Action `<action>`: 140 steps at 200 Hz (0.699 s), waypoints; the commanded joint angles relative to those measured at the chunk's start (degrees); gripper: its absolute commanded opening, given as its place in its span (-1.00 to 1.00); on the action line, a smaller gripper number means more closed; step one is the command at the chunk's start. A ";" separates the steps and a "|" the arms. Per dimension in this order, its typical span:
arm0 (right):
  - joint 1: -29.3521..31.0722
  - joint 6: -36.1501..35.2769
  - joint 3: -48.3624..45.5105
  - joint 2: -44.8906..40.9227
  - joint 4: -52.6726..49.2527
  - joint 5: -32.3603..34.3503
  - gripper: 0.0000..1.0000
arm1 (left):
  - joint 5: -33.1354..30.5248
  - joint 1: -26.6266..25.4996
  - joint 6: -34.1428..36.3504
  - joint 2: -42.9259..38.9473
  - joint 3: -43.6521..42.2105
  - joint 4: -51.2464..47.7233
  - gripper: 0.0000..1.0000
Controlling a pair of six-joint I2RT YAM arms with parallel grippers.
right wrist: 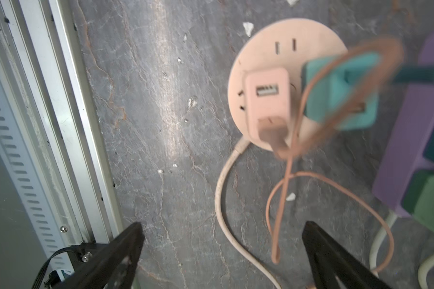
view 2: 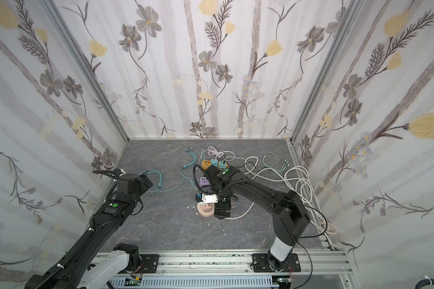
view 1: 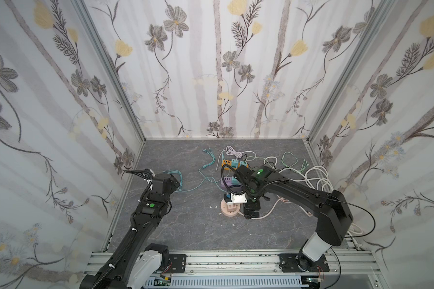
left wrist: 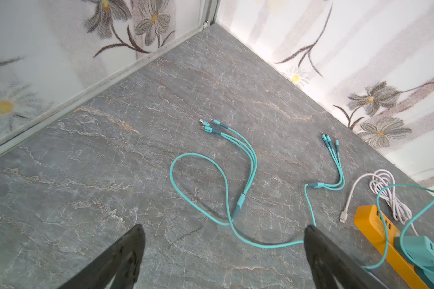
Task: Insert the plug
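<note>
The pale pink square plastic plug (right wrist: 267, 100) stands on the round pale pink socket disc (view 1: 226, 212), low and centre in both top views. The right gripper (right wrist: 222, 227) is spread wide and empty just right of the disc, clear of the plug. The left gripper (left wrist: 224, 229) also gapes, above a teal braided cable (left wrist: 241, 201).

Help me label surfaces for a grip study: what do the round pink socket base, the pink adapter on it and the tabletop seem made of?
Round socket base: probably moulded plastic, matte pink, smooth with clean slots.
Pink adapter: likely the same matte plastic, rounded edges.
Tabletop: grey veined stone look, soft sheen; stone or printed laminate, cannot tell.
</note>
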 commanded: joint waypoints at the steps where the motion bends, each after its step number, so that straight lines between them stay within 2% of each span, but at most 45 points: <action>1: -7.31 2.91 -6.37 -7.66 7.32 -6.32 0.99 | -10.31 0.26 1.99 3.67 -3.36 10.98 1.00; 8: -11.06 6.28 -10.97 -12.59 13.97 -6.39 0.99 | -13.32 0.35 3.87 6.16 -4.46 14.51 1.00; 20: -18.22 15.70 -20.20 -18.69 31.73 -2.65 0.99 | -16.43 0.60 7.63 11.47 -4.58 19.24 1.00; 24: -20.35 19.42 -23.81 -20.43 38.11 -0.30 0.99 | -17.45 0.87 8.57 13.19 -4.07 20.16 1.00; 29: -23.42 26.56 -27.94 -22.40 45.98 4.53 0.99 | -16.85 1.74 7.27 14.75 -1.69 16.46 1.00; 35: -26.38 34.22 -31.89 -24.27 53.81 10.76 0.99 | -15.86 2.33 9.42 16.72 0.07 15.82 1.00; 42: -29.84 40.08 -35.10 -26.08 58.79 13.35 0.99 | -15.80 2.46 13.10 18.28 1.41 16.79 1.00; 54: -34.16 45.02 -39.75 -27.89 64.41 15.16 0.99 | -16.54 2.76 17.72 21.36 1.94 20.03 1.00; 76: -38.48 46.82 -44.80 -26.48 72.91 17.04 0.99 | -13.15 5.39 25.12 25.45 -0.43 29.53 1.00; 98: -40.63 46.04 -46.56 -24.06 80.04 14.93 0.99 | 3.17 10.59 27.41 29.58 -0.98 32.36 1.00; 110: -40.95 44.68 -49.63 -23.61 90.07 13.43 0.99 | 6.74 10.72 29.91 30.98 -2.18 38.03 1.00; 119: -41.26 43.78 -51.36 -23.05 95.98 12.23 0.99 | 9.82 10.71 31.68 31.52 -4.35 45.80 1.00; 128: -42.00 44.60 -53.14 -21.46 102.43 10.23 0.99 | 11.53 10.70 32.13 32.30 -3.79 45.33 1.00; 140: -42.41 44.83 -54.40 -17.62 107.66 9.39 0.99 | 14.36 10.60 33.50 33.95 -6.14 51.24 1.00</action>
